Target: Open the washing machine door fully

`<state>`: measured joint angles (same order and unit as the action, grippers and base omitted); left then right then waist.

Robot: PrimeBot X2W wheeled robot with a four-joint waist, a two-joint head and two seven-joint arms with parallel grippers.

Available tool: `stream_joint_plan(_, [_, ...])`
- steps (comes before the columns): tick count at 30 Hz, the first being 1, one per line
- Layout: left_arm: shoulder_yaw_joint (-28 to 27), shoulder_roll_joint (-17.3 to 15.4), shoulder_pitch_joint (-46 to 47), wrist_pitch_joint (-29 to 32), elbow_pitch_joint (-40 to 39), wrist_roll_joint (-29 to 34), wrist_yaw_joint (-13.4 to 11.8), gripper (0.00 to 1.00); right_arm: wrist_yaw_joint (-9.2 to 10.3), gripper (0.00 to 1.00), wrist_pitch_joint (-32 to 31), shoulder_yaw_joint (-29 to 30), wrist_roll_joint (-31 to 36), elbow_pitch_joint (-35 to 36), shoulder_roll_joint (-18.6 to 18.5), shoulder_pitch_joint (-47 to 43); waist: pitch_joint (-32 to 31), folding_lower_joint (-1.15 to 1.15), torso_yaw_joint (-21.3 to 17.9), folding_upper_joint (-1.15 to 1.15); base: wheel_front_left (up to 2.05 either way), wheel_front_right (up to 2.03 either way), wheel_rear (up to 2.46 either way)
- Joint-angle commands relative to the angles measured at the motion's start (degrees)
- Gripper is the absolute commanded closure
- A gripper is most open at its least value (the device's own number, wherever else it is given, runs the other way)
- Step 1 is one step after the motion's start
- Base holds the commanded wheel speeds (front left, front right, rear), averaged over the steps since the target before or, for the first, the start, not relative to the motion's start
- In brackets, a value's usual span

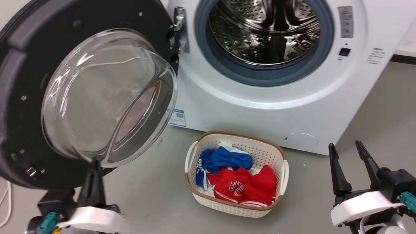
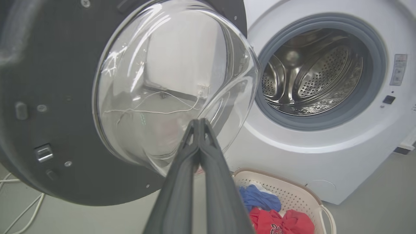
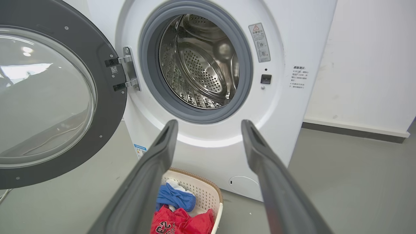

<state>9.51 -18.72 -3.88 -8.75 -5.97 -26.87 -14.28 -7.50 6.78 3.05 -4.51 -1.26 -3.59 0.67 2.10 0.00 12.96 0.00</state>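
Grey floor (image 1: 146,195), white wall (image 3: 364,65) at right. The washing machine door (image 1: 19,97) hangs wide open at upper left, black-rimmed, glass bulging. The left gripper (image 1: 95,161) is pressed together; the right gripper (image 1: 345,143) is spread.

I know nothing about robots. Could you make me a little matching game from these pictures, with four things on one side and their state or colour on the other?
Things:
1. washing machine door
2. left jaws
3. right jaws
4. laundry basket

States:
A. spread apart, empty
B. cream with a brown rim
C. swung open on its hinge
D. shut together, near the door's glass

Pairs: 1-C, 2-D, 3-A, 4-B
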Motion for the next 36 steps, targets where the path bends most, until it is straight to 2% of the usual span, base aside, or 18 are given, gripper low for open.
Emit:
stream_joint_plan(1, [0.86, 0.58, 0.39, 0.21, -0.34, 0.16, 0.41, 1.0, 0.01, 0.0, -0.09, -0.15, 0.09, -0.24, 0.28, -0.5, -0.77, 0.0, -1.42, 0.0, 0.0, 0.0, 0.0])
stream_joint_plan(9, [4.42, 2.19, 2.69, -0.17, 3.6, 0.64, 2.02, 1.0, 0.01, 0.0, -0.64, -1.55, 0.01, -1.53, 0.45, 0.09, -2.04, 0.0, -8.47, 0.0, 0.0, 0.0, 0.0])
stream_joint_plan(10, [4.37, 2.25, 2.85, -0.62, 4.29, 0.74, 1.9, 0.76, 0.01, 0.0, -0.73, -1.78, -0.05, -1.7, 0.44, 0.31, -2.14, 0.0, -9.48, 0.0, 0.0, 0.0, 0.0])
stream_joint_plan(12, [4.34, 2.32, 3.33, -1.1, 5.59, 0.66, 2.03, 0.49, 0.01, 0.0, -0.85, -1.96, -0.2, -2.04, 0.48, 0.36, -2.29, 0.0, -11.17, 0.0, 0.0, 0.0, 0.0])
stream_joint_plan(13, [4.42, 2.14, 3.56, -1.23, 6.19, 0.97, 2.04, 0.17, 0.01, 0.0, -0.85, -2.07, -0.19, -2.11, 0.48, 0.35, -2.34, 0.0, -11.95, 0.0, 0.0, 0.0, 0.0])
stream_joint_plan(14, [4.41, 2.16, 3.76, -1.53, 6.71, 0.96, 2.03, 0.0, 0.01, 0.0, -0.89, -2.09, -0.29, -2.25, 0.5, 0.41, -2.4, 0.0, -12.7, 0.0, 0.0, 0.0, 0.0])
stream_joint_plan(19, [4.86, 2.18, 4.12, -2.47, 9.28, 1.59, 1.9, 0.0, 0.01, 0.0, -1.12, -2.76, -0.26, -2.41, 0.35, 0.22, -2.8, 0.0, -16.81, 0.0, 0.0, 0.0, 0.0])
stream_joint_plan(25, [5.43, 2.4, 4.5, -2.89, 11.16, 1.33, 2.42, 0.0, 0.01, 0.0, -1.3, -2.94, -0.73, -2.35, -0.19, -0.29, -2.96, 0.0, -19.74, 0.0, 0.0, 0.0, 0.0])
stream_joint_plan(36, [5.14, 2.14, 3.9, -4.11, 13.18, 1.47, 1.86, 0.0, 0.01, 0.0, -1.23, -3.42, -1.3, -2.41, -0.31, -0.78, -3.26, 0.0, -20.59, 0.0, 0.0, 0.0, 0.0])
